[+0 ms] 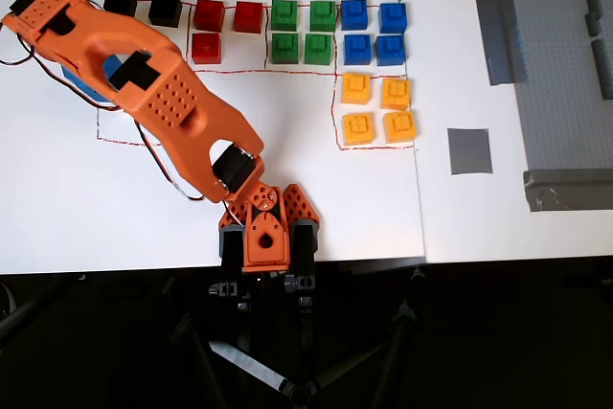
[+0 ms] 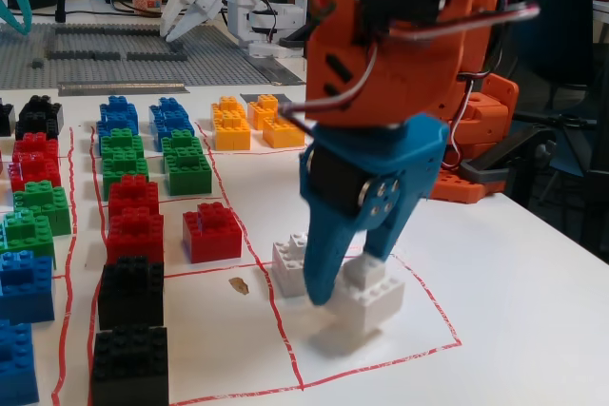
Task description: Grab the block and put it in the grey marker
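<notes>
Block [image 2: 366, 299] under gripper [image 2: 352, 278] — white neighbour [image 2: 288, 263] beside.

The block [image 2: 366, 299], a small white cube with a raised stud, sits upright on the white table [image 2: 495, 311] inside a red-lined box. The grey marker [image 1: 469, 151], a flat plain square, lies at three o'clock in the overhead view.
</notes>
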Motion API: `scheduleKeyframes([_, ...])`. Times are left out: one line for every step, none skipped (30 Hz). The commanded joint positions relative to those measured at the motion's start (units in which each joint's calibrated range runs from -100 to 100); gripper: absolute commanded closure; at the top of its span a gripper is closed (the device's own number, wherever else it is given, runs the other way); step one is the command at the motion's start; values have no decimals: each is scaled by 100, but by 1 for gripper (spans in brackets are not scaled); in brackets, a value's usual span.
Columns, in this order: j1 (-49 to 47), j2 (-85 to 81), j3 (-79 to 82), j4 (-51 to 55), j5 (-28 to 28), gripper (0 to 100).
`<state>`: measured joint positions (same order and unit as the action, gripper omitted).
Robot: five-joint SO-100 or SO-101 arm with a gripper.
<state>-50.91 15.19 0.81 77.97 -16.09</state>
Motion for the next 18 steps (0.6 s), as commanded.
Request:
scheduleKeyframes([-67,-1416,-984,416,215,100])
scheduleKeyframes([-9,-1493,-1093,505,249,100])
scheduleKeyframes([66,-1580,-1193,595,283,100])
scheduleKeyframes([149,-1649,-1293,709,327,100])
scheduleKeyframes([257,-1727,-1356,815,371,100])
scheduleKeyframes([382,-1804,-1393,930,425,100])
scheduleKeyframes([532,-1865,-1393,1036,479,100])
scheduleKeyframes([723,-1917,-1366,1158,518,100])
scheduleKeyframes([931,-1968,-1329,1281,552,100])
scheduleKeyframes([1164,-2046,-1229,1362,625,100])
scheduleKeyframes([1397,-2141,-1057,1395,703,100])
scheduleKeyframes([1663,-2262,-839,1395,781,100])
scheduleKeyframes([1929,-2383,-630,1387,860,100])
scheduleKeyframes([2220,-2495,-403,1370,952,100])
scheduleKeyframes([2520,-2582,-203,1362,1040,100])
scheduleKeyframes([2819,-2659,-40,1362,1123,100])
scheduleKeyframes([3119,-2720,96,1362,1211,100])
scheduleKeyframes([3435,-2780,223,1362,1309,100])
